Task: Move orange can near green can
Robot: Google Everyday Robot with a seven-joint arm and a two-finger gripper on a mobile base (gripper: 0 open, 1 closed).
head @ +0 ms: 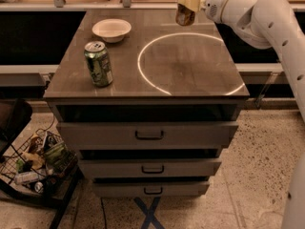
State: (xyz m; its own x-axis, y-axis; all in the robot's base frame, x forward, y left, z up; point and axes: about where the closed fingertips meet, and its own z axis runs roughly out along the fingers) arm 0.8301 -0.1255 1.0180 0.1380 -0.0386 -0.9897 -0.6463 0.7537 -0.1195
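Observation:
The green can (98,63) stands upright on the front left of the dark tabletop (190,75). My gripper (187,0) is at the far edge of the table, right of centre, and is shut on the orange can (184,16), which hangs well above the tabletop. Only the can's lower brownish part shows below the fingers. The white arm (259,20) reaches in from the right.
A white bowl (111,29) sits at the back left of the table. A white circle (188,63) is marked on the tabletop. Three drawers (148,135) are below. A wire basket of trash (38,168) stands on the floor at the left.

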